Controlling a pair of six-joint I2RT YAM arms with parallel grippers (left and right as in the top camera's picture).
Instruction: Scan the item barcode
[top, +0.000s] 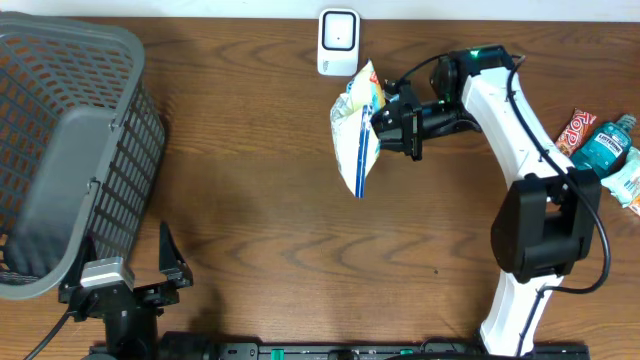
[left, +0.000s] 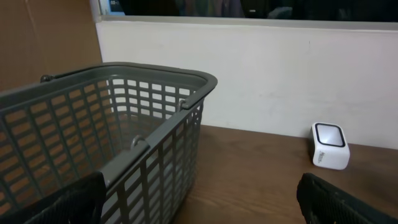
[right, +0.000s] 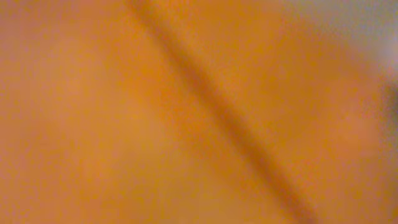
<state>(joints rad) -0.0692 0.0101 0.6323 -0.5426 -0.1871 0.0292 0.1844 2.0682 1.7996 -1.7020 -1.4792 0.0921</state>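
Right arm (top: 505, 110): jaws clamped on snack bag (top: 355, 140), near the far edge of the worktop (top: 260, 200). Bag's long axis runs far-to-near. Scanner (top: 338, 42) just beyond its top. Left arm (top: 115, 300): jaws wide apart, near-left corner, well apart.

looks like a mock shop checkout: a grey plastic shopping basket (top: 70, 150) and a small white barcode scanner (top: 338, 40) sit on a wood-grain table (top: 260, 200) against a plain white wall (left: 280, 74), with packaged groceries (top: 600, 145) at one edge.
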